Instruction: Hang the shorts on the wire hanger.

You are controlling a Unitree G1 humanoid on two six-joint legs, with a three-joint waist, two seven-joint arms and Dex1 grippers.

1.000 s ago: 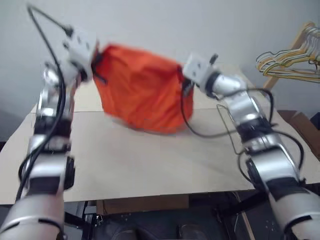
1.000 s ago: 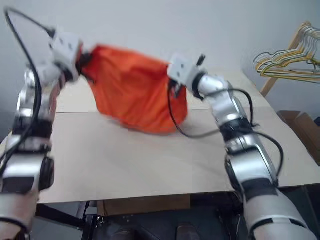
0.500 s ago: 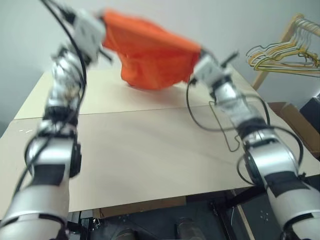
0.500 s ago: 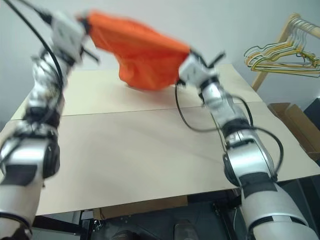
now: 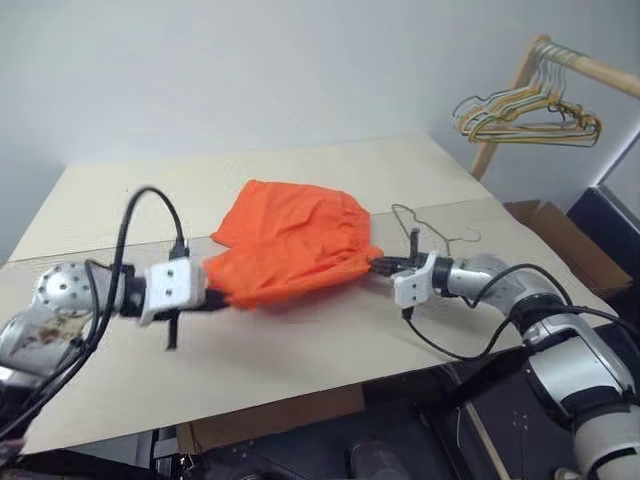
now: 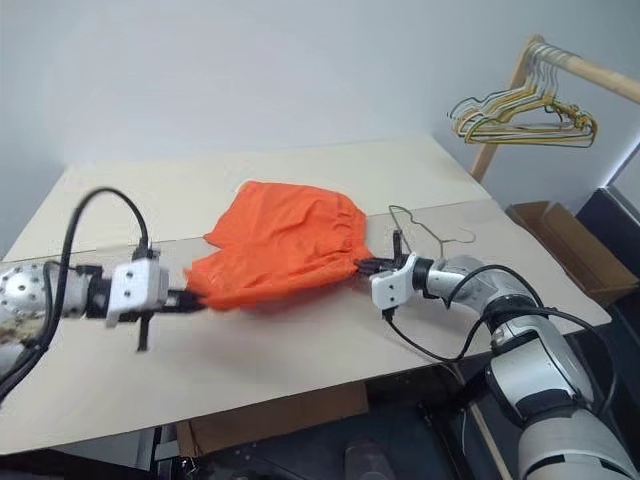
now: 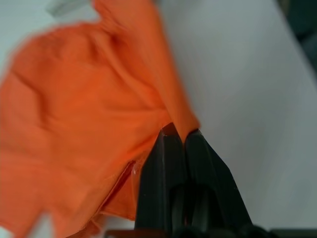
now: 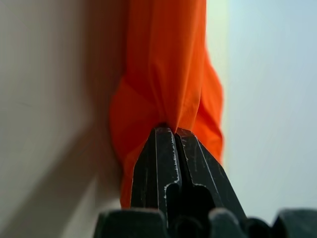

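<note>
The bright orange shorts [image 5: 290, 245] are held low over the middle of the table, stretched between both grippers. My left gripper [image 5: 215, 297] is shut on the shorts' near left corner, and the left wrist view shows its black fingers [image 7: 171, 148] pinching the orange cloth [image 7: 89, 114]. My right gripper [image 5: 378, 265] is shut on the gathered waistband at the right end, with the right wrist view showing the fingers [image 8: 171, 148] clamped on a bunched fold [image 8: 166, 64]. The thin grey wire hanger [image 5: 428, 235] lies flat on the table just behind my right gripper.
The light wooden table [image 5: 300, 170] has a seam across its middle. A wooden rack at the far right carries a bunch of yellowish and grey hangers [image 5: 525, 108]. A cardboard box [image 5: 560, 245] stands on the floor beside the table's right edge.
Both grippers have come down from high in the air to a little above the table, still holding the shorts. The shorts now hang low over the table. The camera has also tilted and turned.
</note>
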